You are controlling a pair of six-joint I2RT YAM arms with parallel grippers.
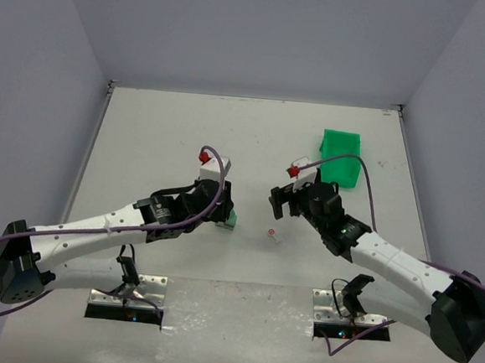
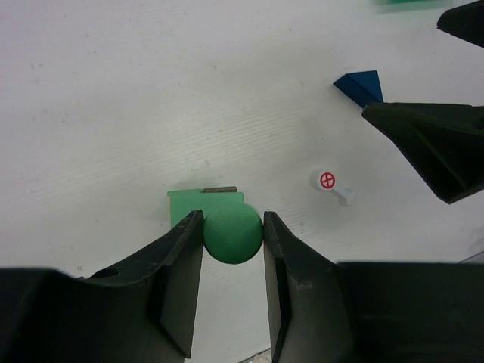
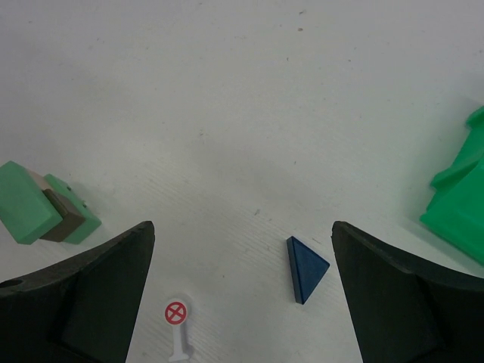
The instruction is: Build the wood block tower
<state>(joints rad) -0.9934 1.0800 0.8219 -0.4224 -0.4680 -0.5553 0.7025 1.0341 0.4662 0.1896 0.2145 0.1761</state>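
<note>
In the left wrist view my left gripper [image 2: 233, 219] is shut on a dark green round block [image 2: 233, 236], seen end-on and squeezed between both fingers. Just past it a light green block [image 2: 185, 206] rests on the table with a thin brownish piece [image 2: 219, 189] at its far edge. From above, the left gripper [image 1: 219, 209] covers this cluster and only a green corner [image 1: 232, 220] shows. My right gripper [image 3: 242, 227] stands wide open and well above the table. The dark blue triangular wedge [image 3: 306, 268] lies flat on the table beyond its fingers, closer to the right one, and touches neither.
A small white sign with a red crossed circle [image 3: 175, 314] lies between the two grippers on the table [image 1: 255, 132]. The bright green plastic bin [image 1: 341, 145] stands at the back right. Green and brown blocks [image 3: 30, 212] show at the right wrist view's left edge.
</note>
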